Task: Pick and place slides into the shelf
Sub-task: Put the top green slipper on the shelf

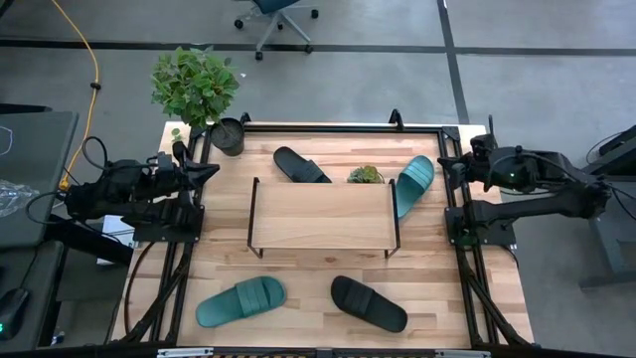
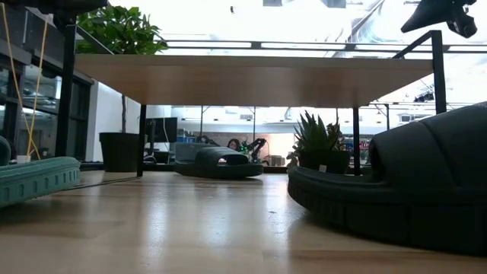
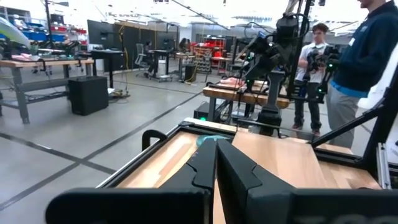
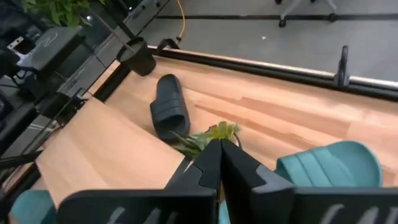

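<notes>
Wood shelf (image 1: pixel 320 215) bare | four slides (image 1: pixel 240 301) around it | left hand (image 1: pixel 211 171) closed, empty | right hand (image 1: pixel 444 165) closed, empty

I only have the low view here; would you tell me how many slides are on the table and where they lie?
Observer: Four. A black slide and a teal slide lie behind the shelf; another teal slide and another black slide lie in front of it.
Operator: Is anything on the shelf top?
Observer: No, the plank is bare.
Operator: Where are the grippers?
Observer: The left gripper is shut at the table's left edge; the right gripper is shut at the right edge. Neither holds anything.
</notes>
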Robot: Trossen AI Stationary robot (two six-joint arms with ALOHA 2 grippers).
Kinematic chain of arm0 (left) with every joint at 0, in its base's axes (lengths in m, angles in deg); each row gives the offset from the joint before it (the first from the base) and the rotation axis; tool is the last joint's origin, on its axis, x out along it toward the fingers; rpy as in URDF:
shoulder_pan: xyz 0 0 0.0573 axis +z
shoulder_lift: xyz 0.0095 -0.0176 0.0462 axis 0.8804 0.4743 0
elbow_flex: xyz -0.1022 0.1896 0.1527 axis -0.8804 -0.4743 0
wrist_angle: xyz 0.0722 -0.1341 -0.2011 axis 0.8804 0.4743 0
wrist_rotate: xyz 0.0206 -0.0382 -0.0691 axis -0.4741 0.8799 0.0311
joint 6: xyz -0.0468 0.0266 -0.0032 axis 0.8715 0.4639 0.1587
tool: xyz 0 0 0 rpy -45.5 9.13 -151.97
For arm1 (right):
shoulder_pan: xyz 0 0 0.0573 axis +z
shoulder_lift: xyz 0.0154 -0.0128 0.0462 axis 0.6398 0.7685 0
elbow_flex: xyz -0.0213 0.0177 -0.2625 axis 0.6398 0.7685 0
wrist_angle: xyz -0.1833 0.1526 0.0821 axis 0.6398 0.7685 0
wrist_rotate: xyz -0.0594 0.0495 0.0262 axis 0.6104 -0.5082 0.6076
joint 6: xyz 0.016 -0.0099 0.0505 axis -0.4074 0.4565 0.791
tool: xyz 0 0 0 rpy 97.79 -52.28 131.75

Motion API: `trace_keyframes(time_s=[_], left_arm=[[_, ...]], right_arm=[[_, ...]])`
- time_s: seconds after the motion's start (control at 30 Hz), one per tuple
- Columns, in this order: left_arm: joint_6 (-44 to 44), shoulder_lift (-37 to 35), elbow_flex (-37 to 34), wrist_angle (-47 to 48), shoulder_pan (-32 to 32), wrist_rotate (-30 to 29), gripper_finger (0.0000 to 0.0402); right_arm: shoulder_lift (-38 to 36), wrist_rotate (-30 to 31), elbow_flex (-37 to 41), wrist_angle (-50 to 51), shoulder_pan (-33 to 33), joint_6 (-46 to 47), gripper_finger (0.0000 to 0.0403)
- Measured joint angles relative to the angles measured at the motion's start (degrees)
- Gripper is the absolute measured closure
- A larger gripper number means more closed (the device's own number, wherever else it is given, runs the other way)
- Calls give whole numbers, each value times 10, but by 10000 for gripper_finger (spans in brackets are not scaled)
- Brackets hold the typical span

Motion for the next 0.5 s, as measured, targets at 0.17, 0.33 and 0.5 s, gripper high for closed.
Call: trace_keyframes(time_s=[0.17, 0.33, 0.5], left_arm=[[2, 0, 0, -2, 0, -1, 399], [20, 0, 0, -4, 0, 0, 399], [31, 0, 0, -3, 0, 0, 399]], right_arm=[[-1, 17, 0, 31, -29, 10, 386], [10, 55, 0, 38, -72, 1, 374], [50, 32, 0, 38, -129, -25, 368]])
